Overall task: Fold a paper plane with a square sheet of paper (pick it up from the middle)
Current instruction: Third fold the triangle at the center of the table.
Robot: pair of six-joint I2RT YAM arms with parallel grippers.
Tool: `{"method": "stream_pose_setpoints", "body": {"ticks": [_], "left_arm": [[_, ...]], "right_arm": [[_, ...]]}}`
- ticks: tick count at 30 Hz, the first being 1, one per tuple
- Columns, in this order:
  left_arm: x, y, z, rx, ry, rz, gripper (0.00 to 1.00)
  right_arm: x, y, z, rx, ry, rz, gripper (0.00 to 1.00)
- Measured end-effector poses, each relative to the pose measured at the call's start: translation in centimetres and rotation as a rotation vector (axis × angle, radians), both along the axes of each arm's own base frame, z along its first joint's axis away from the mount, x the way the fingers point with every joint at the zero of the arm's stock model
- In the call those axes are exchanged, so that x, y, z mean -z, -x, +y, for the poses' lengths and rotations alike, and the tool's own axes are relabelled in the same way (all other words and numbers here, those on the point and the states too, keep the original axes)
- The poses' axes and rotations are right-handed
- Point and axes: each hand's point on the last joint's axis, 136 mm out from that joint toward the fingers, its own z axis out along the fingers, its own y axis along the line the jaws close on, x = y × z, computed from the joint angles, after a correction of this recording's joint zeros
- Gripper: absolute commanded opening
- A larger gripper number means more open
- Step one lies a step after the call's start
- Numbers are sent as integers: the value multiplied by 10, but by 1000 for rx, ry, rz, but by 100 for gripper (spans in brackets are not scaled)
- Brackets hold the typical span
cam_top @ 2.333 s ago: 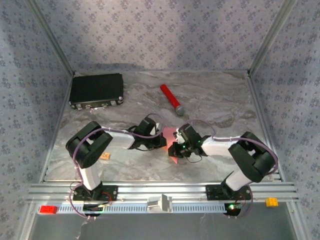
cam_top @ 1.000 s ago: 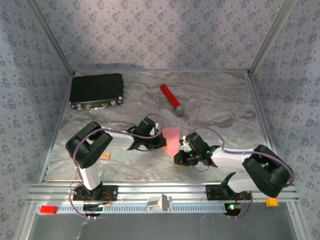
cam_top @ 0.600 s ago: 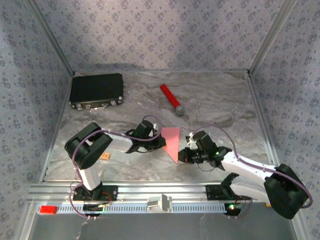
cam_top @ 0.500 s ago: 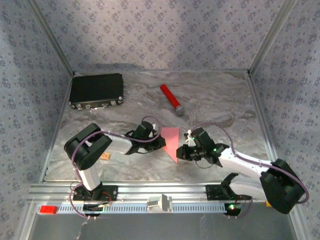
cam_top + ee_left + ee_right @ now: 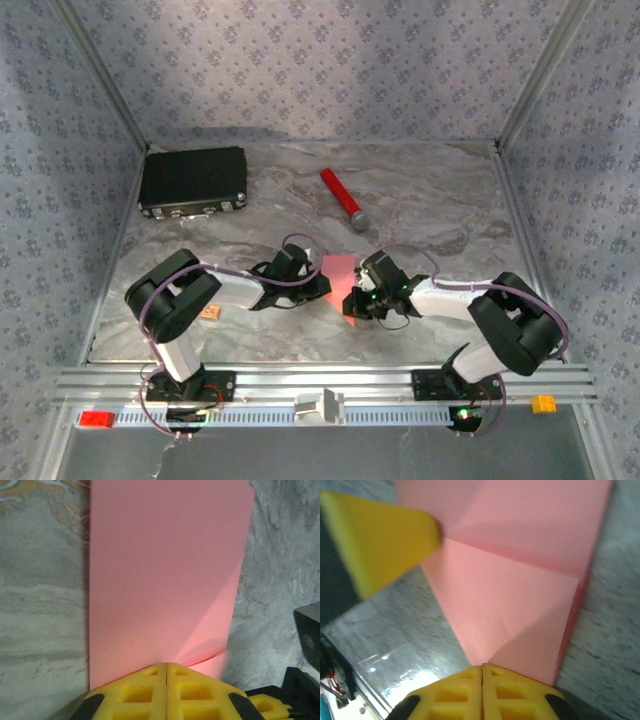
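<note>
Observed black joints, white links on left arm (image 5: 236,289) and right arm (image 5: 442,296); purple cables (image 5: 300,240) looped alongside; yellow grid-recessed finger pads (image 5: 142,694); green lamps (image 5: 372,291).

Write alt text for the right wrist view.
Creased pink-red sheet of paper lies on the marble table, its near corner at the right hand's closed yellow fingertips. A yellow fingertip, likely the left hand's, touches its upper-left edge.

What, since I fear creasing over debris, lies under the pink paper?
Marbled table shows beside the square sheet of paper; its own lower layer peeks out at one edge. Anything directly beneath is covered.
</note>
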Motion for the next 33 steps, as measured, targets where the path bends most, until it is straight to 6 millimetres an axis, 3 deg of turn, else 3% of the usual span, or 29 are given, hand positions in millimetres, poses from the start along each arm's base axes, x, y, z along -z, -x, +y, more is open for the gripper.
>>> {"method": "stream_pose_setpoints", "body": {"ticks": [3, 12, 19, 33], "left_arm": [[-5, 1, 1, 13, -16, -5, 15], [-17, 14, -12, 67, -1, -12, 7], [1, 21, -13, 81, -24, 38, 4], [3, -15, 21, -18, -12, 54, 4]], "right_arm": [[0, -1, 0, 2, -14, -7, 6], [-1, -3, -2, 11, -29, -6, 6], [-1, -3, -2, 10, -29, -6, 5], [-1, -7, -6, 7, -29, -22, 5]]}}
